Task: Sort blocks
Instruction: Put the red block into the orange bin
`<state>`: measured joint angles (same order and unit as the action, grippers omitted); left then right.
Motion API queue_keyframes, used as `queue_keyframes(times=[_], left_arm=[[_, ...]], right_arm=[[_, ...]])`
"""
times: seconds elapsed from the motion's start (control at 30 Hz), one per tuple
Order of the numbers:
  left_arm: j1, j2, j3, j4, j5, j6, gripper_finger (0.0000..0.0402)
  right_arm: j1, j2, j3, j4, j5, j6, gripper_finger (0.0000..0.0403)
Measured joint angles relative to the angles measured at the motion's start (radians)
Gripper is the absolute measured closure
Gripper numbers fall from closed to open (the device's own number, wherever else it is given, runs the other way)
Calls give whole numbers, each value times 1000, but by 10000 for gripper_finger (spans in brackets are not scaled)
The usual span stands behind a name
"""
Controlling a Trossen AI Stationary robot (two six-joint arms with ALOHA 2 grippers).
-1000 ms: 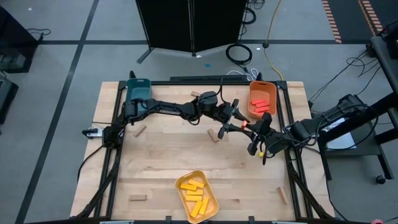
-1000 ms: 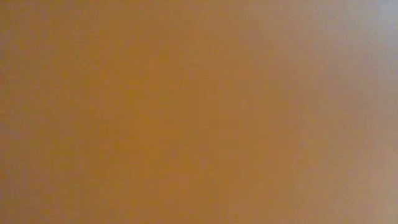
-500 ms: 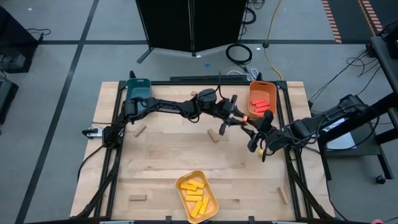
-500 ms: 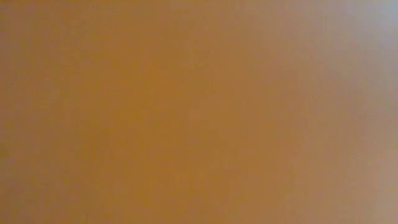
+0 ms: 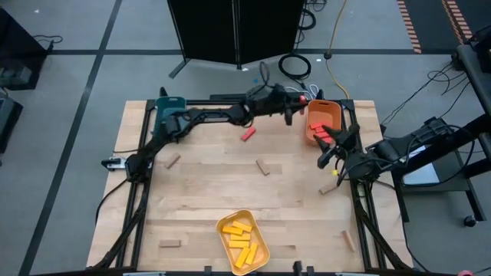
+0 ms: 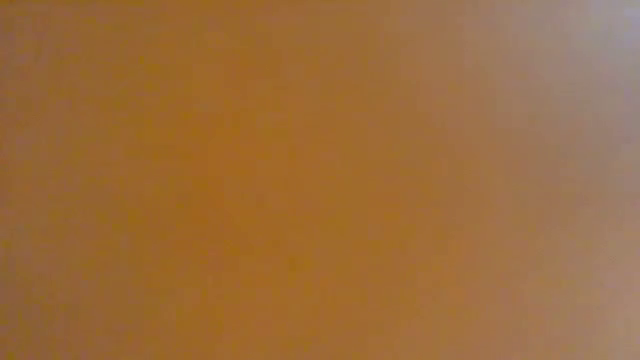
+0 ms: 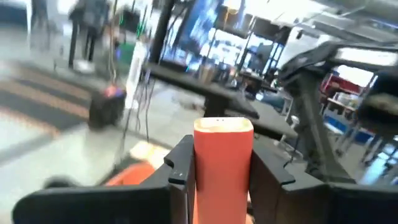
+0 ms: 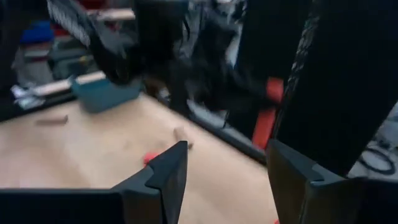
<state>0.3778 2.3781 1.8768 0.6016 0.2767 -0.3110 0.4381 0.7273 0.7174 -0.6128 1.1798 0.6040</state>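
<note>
My left gripper reaches level over the table's far edge, just left of the orange tray, and is shut on a red block. That tray holds other red blocks. One more red block lies flat on the table under the left arm. My right gripper hangs open by the table's right edge, below the orange tray, with nothing between its fingers. Yellow blocks lie in the yellow tray. The low view is blocked by an orange blur. My left gripper pinches the red block between its two fingers, which lie on the block's two long sides. One end of the block stands out clear of the fingers. The fingers come in about level, and the block is lifted clear of the table.
A teal tray stands at the far left. Tan blocks lie scattered on the wood: one mid-table, one at the left, one near-left, two at the right. The table's metal frame runs along both sides.
Mid-table, my left gripper shut on the red block that my right gripper held, then swung with it toward the far edge and the orange tray, rolling as it went. My right gripper opened, let go and drew back toward the right edge. Another red block now shows where the arm was.
</note>
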Motion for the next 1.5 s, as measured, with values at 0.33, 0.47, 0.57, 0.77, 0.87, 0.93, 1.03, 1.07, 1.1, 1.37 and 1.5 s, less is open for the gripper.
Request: queue_keyframes(times=[0.33, 0.47, 0.57, 0.77, 0.87, 0.93, 1.03, 1.07, 1.1, 1.37, 1.5], left_arm=[[-3, 345, 409, -109, -78, -239, 317], [-10, 347, 424, -185, -80, -259, 317], [-35, 356, 433, -182, -79, -227, 317], [-107, 386, 483, -171, -113, -82, 317], [-122, 393, 479, -178, -150, -53, 317], [-123, 399, 479, -179, -172, -44, 317], [-118, 400, 480, -201, -186, -40, 317], [-116, 409, 481, -194, -191, -34, 317], [-113, 411, 482, -191, -191, -23, 317], [-102, 426, 480, -278, -105, -16, 314], [-102, 426, 480, -320, -44, -22, 251]], right_arm=[[0, -32, 0, 134, 53, -121, 241], [0, -38, 1, 211, 73, -200, 241], [-1, -41, 1, 290, 95, -276, 241], [-1, -43, 2, 391, 104, -362, 241], [-1, -43, 2, 409, 104, -362, 241], [-1, -42, 2, 417, 104, -361, 241], [-1, -42, 2, 425, 104, -357, 241], [-1, -42, 2, 423, 104, -357, 241], [-1, -40, 2, 425, 104, -356, 241], [-1, -25, 2, 457, 102, -354, 241], [-1, -12, 2, 468, 101, -355, 241]])
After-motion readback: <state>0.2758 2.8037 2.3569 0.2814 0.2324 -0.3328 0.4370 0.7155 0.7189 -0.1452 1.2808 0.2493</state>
